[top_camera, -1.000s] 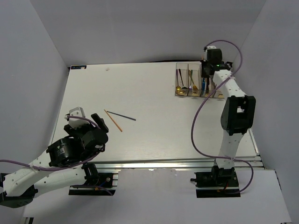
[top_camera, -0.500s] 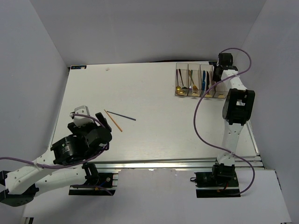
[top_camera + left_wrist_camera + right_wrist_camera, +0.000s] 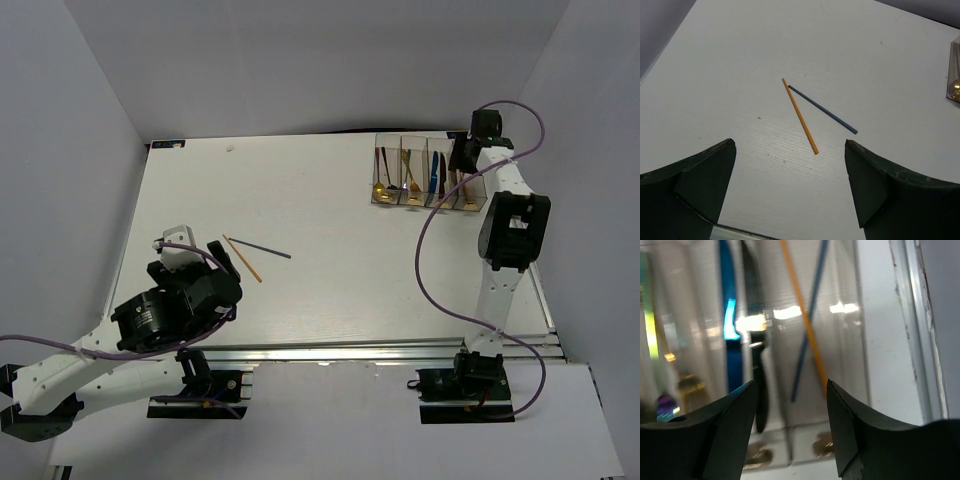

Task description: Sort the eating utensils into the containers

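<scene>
Two chopsticks are not yet sorted: the orange chopstick [image 3: 800, 116] and the blue chopstick [image 3: 822, 109] lie flat on the table [image 3: 330, 200], at about eight o'clock from its middle. Their far tips nearly touch and they splay apart toward five and four o'clock, so they are loose rather than laid out as a pair. The left gripper [image 3: 789, 145] hangs just short of them with its jaws spread wide and nothing between them. From it the sticks sit at three o'clock, the orange one nearer. It looks lined up for a pick, and the spread would take either stick.

The containers [image 3: 415, 137] stand well apart, at two o'clock on the table. The right gripper [image 3: 790, 390] hovers over the rightmost bin [image 3: 472, 175], its jaws parted and holding nothing. Below them an orange stick [image 3: 805, 325] and a blue stick [image 3: 817, 285] cross inside that bin. A blue knife [image 3: 727, 315] and a black knife [image 3: 752, 340] lie in the bin at nine o'clock, so each kind seems to have its own bin
</scene>
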Controlling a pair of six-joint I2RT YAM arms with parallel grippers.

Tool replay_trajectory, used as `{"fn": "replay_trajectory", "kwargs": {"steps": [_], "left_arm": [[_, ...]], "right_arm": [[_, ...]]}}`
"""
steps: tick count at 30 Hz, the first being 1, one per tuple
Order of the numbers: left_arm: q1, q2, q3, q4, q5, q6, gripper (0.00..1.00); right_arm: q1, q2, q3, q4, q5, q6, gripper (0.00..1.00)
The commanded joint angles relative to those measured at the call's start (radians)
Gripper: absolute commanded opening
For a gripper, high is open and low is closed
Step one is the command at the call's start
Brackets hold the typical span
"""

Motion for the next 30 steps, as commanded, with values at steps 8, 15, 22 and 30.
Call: {"fn": "replay_trajectory", "kwargs": {"steps": [8,15,22,30], "left_arm": [[0.003,-0.003,0.008,-0.036,-0.029,-0.050,0.98],[0.003,-0.006,0.013,-0.054,-0.036,-0.073,0.98],[0.003,-0.012,0.011,-0.052,-0.036,-0.073,0.98],[0.003,0.000,0.011,-0.049,-0.035,-0.070,0.98]], "right_arm": [[0.683,-0.322,-0.365,0.223,-0.213,-0.185,0.61],[0.921,0.011,-0.036,0.068,-0.232,-0.254,0.51],[0.986,0.095,-0.033,0.060,-0.134,-0.257,0.48],[1.004,0.020,-0.231,0.134,-0.114,-0.187,0.46]]}}
